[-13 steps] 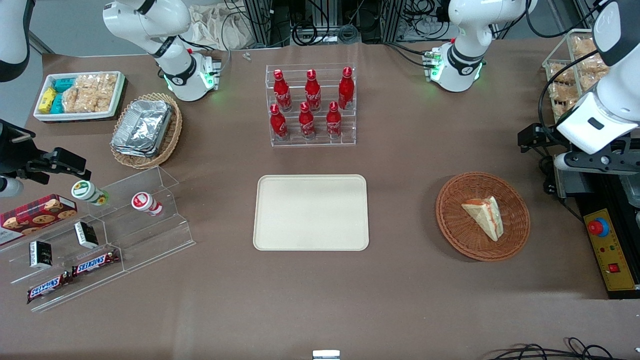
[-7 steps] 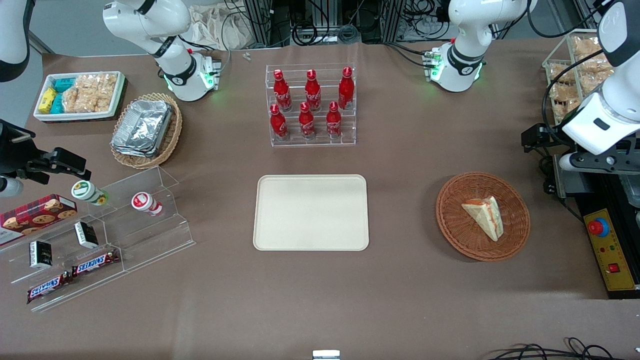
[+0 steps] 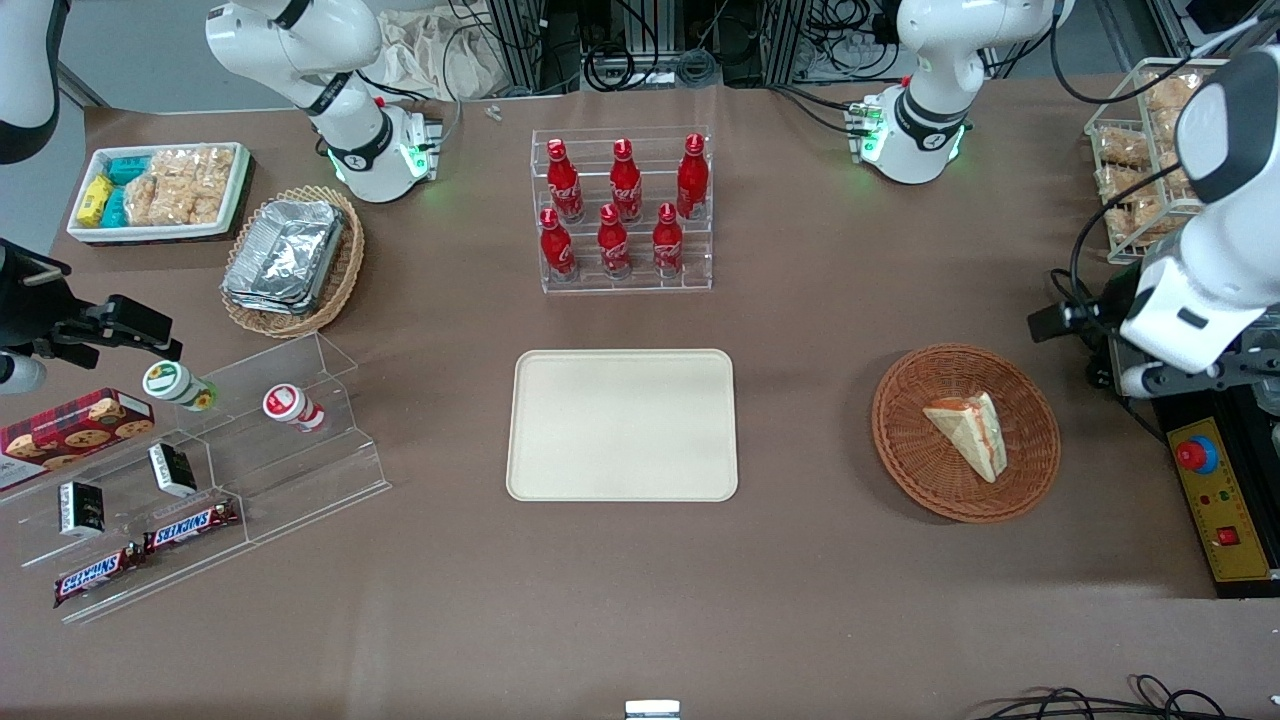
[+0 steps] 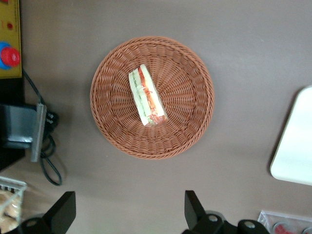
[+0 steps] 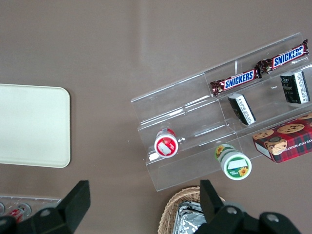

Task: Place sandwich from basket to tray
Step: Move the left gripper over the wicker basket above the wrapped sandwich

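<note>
My gripper (image 4: 126, 214) hangs high above the bench, off past the basket's (image 3: 1040, 440) rim at my own end of the table, its two fingers spread wide with nothing between them. The sandwich (image 3: 970, 434) lies on its side in the basket, filling edge showing, well apart from the tray (image 3: 622, 424), which sits mid-bench toward the parked arm.

The risks, as I judge them, start with alignment: the wedge lies at a slant to my fingers, so if I come down without turning my wrist, one finger could land on the bread or shove it against the weave instead of straddling it. The bread looks soft; too hard a squeeze would crush it or push the filling out, too light and it may slip on the carry over bare bench. Descending too deep, my fingertips could snag the wicker and drag or tip the whole basket.
</note>
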Available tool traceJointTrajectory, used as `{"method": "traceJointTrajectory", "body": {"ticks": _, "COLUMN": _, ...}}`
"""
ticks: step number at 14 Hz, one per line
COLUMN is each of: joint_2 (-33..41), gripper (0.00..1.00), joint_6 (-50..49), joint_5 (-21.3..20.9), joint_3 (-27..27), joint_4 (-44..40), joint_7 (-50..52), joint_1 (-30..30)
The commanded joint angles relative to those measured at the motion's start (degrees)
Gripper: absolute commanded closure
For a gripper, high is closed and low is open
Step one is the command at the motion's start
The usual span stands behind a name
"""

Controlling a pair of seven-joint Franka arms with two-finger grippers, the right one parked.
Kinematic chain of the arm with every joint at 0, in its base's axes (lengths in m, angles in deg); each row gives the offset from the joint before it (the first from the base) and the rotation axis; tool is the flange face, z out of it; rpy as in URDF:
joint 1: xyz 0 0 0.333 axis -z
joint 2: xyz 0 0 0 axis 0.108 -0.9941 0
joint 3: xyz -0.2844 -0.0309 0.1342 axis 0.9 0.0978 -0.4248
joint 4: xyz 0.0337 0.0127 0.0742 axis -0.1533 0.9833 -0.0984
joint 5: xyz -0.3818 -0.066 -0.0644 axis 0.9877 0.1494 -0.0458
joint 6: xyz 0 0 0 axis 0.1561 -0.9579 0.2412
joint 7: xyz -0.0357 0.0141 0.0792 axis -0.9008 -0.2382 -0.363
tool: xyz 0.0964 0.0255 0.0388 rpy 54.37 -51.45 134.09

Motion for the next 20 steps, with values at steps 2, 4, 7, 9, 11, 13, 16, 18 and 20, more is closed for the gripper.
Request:
{"method": "traceJointTrajectory", "body": {"ticks": 2, "joint_2": -3.6, "gripper": 0.0, "joint_6": 7.0, "joint_5": -1.6, "joint_3": 0.1, "joint_4": 3.7, "joint_7": 11.8, "joint_1": -0.3}}
{"method": "traceJointTrajectory", "body": {"ticks": 4, "joint_2": -7.3, "gripper": 0.0, "joint_6": 9.5, "joint_5": -1.8, "joint_3": 0.0, "joint_4": 3.7, "joint_7": 16.4, "joint_1": -0.3}}
{"method": "traceJointTrajectory", "body": {"ticks": 7, "joint_2": -12.6, "gripper": 0.0, "joint_6": 12.7, "joint_5": -6.2, "joint_3": 0.0, "joint_4": 3.8, "joint_7": 21.3, "joint_1": -0.3}}
{"method": "traceJointTrajectory", "body": {"ticks": 9, "joint_2": -15.4, "gripper": 0.0, "joint_6": 16.2, "joint_5": -7.0, "joint_3": 0.0, "joint_4": 3.9, "joint_7": 24.3, "joint_1": -0.2}}
{"method": "traceJointTrajectory", "body": {"ticks": 11, "joint_2": -17.5, "gripper": 0.0, "joint_6": 18.6, "joint_5": -8.9, "joint_3": 0.0, "joint_4": 3.9, "joint_7": 27.0, "joint_1": 0.1}}
{"method": "traceJointTrajectory", "body": {"ticks": 13, "joint_2": -18.7, "gripper": 0.0, "joint_6": 20.5, "joint_5": -9.1, "joint_3": 0.0, "joint_4": 4.1, "joint_7": 28.0, "joint_1": 0.3}}
{"method": "traceJointTrajectory", "body": {"ticks": 16, "joint_2": -19.1, "gripper": 0.0, "joint_6": 21.6, "joint_5": -9.1, "joint_3": 0.0, "joint_4": 4.5, "joint_7": 28.1, "joint_1": 0.3}}
{"method": "traceJointTrajectory", "body": {"ticks": 18, "joint_2": -19.9, "gripper": 0.0, "joint_6": 22.4, "joint_5": -9.1, "joint_3": 0.1, "joint_4": 5.2, "joint_7": 28.1, "joint_1": 0.3}}
{"method": "traceJointTrajectory", "body": {"ticks": 20, "joint_2": -19.6, "gripper": 0.0, "joint_6": 25.9, "joint_5": -9.1, "joint_3": 0.0, "joint_4": 9.0, "joint_7": 28.1, "joint_1": 0.3}}
